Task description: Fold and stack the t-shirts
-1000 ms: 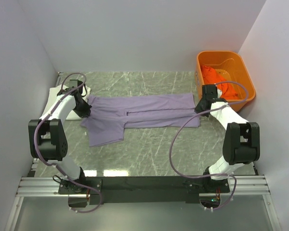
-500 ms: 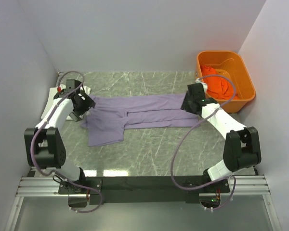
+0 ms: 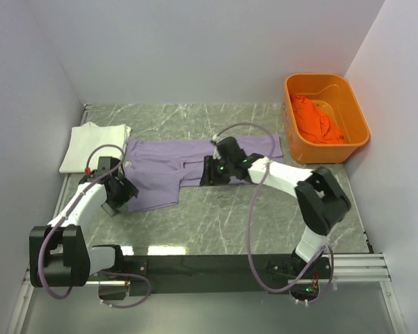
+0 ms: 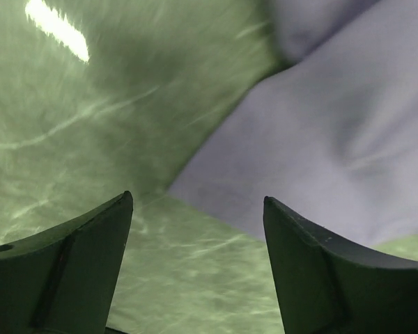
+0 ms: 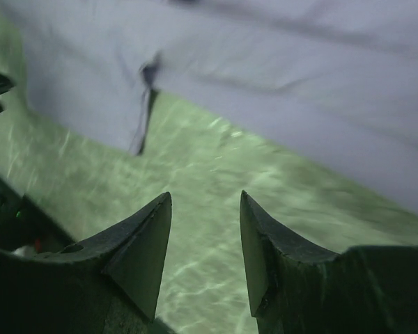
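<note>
Lavender t-shirt is seen at frame centre, flattened into a narrow band, wider flap at lower left | long axis is laid left to right; neck end cannot be told | left gripper is held wide over its lower-left corner, empty | right gripper is parted moderately at its lower edge, empty

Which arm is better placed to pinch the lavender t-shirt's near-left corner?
Left. Left tool, open, sits at that corner of the soft lavender cloth t-shirt; right tool, open, is at mid-hem.
</note>
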Available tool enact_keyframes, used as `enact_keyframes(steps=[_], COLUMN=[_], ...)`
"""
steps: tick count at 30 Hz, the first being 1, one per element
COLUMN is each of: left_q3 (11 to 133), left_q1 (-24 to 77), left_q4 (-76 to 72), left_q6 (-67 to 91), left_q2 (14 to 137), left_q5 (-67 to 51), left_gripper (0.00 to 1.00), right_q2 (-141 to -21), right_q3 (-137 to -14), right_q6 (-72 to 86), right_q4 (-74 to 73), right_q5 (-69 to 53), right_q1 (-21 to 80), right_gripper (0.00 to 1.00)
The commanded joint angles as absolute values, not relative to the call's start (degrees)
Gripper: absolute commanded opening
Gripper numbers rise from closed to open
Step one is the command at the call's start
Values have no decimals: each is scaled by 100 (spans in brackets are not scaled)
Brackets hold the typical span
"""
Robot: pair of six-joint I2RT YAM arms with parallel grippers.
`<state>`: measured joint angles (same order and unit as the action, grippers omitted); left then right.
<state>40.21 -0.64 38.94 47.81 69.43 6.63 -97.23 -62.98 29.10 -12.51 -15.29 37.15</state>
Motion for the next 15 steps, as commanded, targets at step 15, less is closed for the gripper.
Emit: enact_keyframes(steps=[15], left_q3=[3463], left_q1=[-44], left_q4=[3129], left_q6=[5054], left_q2=[7566], left_q5=[343], left_gripper=[67], right_q2=[-11557], right_q3=[-7751], right_q6=[3964], right_q4=[-1195], right_q5=[-2373], right_q1=[4693], right_gripper=[52])
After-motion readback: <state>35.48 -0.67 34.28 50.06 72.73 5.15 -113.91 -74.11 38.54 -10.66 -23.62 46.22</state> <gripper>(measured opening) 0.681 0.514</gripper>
